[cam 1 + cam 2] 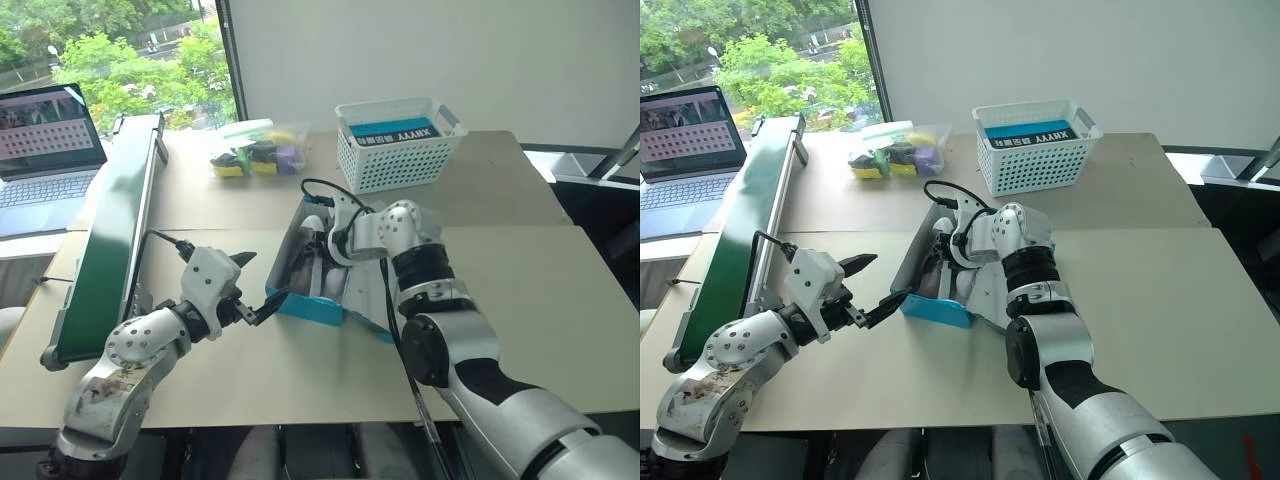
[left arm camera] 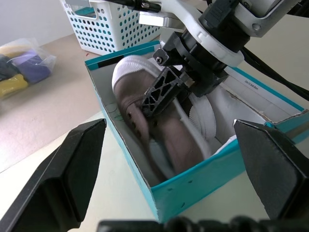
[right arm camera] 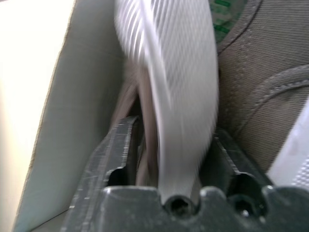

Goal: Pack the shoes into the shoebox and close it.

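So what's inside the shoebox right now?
Inside the shoebox: the shoes, grey-taupe with whitish soles, and the right gripper reaching in above them. The box floor beneath is covered.

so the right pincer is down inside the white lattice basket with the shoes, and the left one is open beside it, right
Not the basket. The right pincer is down inside the teal shoebox, among the shoes; the left wrist view shows this plainly. The white lattice basket stands further back on the table. The rest holds: the left pincer is open, beside the shoebox.
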